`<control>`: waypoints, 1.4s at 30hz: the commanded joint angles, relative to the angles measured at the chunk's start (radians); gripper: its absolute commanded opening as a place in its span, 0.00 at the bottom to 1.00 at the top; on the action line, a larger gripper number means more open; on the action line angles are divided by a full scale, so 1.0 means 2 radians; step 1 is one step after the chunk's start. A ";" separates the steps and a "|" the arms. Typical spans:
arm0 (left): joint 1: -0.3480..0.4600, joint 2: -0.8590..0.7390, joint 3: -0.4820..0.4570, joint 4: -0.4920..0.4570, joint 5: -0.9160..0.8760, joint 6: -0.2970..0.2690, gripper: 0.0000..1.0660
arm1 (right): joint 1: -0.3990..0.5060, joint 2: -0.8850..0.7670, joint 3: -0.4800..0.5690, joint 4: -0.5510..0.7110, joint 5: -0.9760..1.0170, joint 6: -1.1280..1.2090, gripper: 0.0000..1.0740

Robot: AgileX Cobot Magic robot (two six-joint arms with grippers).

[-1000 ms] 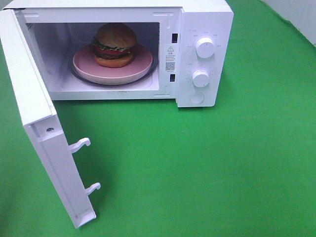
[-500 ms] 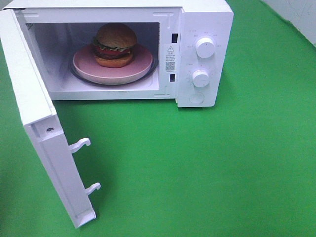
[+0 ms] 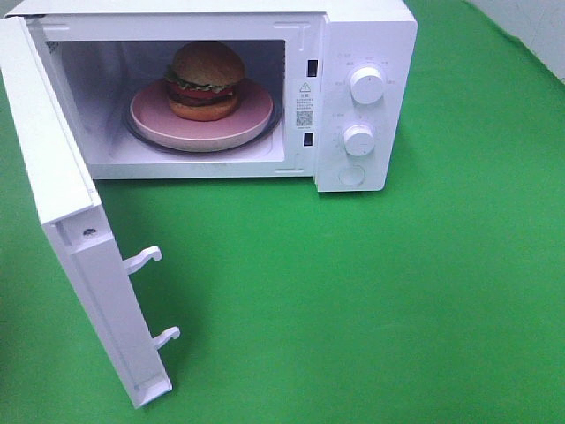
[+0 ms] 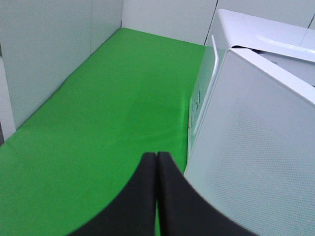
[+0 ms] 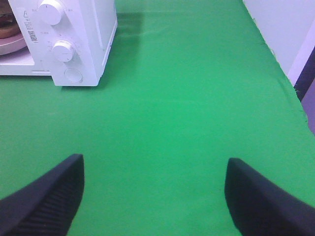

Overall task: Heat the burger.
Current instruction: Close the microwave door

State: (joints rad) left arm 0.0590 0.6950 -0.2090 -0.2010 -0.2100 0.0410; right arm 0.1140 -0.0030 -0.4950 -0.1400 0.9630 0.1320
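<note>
The burger (image 3: pixel 207 79) with its brown bun, lettuce and tomato sits on a pink plate (image 3: pixel 252 124) inside the open white microwave (image 3: pixel 366 35). The microwave door (image 3: pixel 66 221) is swung wide toward the front left. Neither arm shows in the high view. In the left wrist view my left gripper (image 4: pixel 156 160) is shut with its black fingers pressed together and nothing between them, just outside the door's (image 4: pixel 256 147) outer face. My right gripper (image 5: pixel 155 169) is open over bare green cloth, well to the right of the microwave (image 5: pixel 78 34); a sliver of the burger (image 5: pixel 6 19) shows at that view's edge.
Two white knobs (image 3: pixel 366 86) and a round button (image 3: pixel 351 176) sit on the microwave's right panel. Two latch hooks (image 3: pixel 146 259) stick out of the door's edge. Green cloth (image 3: pixel 397 291) covers the table; white walls (image 4: pixel 44 54) border it on the left.
</note>
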 commanded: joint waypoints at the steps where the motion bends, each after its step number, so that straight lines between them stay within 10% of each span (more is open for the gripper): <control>1: -0.001 0.021 0.002 0.020 -0.047 -0.006 0.00 | -0.004 -0.014 0.000 0.001 -0.002 -0.003 0.71; 14: -0.001 0.158 0.008 0.254 -0.202 -0.178 0.00 | -0.004 -0.014 0.000 0.001 -0.002 -0.003 0.71; 33: -0.005 0.302 0.005 0.302 -0.327 -0.186 0.00 | -0.004 -0.014 0.000 0.001 -0.002 -0.003 0.71; 42: -0.076 0.355 -0.007 0.265 -0.330 -0.154 0.00 | -0.004 -0.014 0.000 0.001 -0.002 -0.003 0.71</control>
State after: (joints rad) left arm -0.0840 1.4050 -0.2150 0.3480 -0.8550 -0.2750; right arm 0.1140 -0.0030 -0.4950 -0.1400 0.9630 0.1320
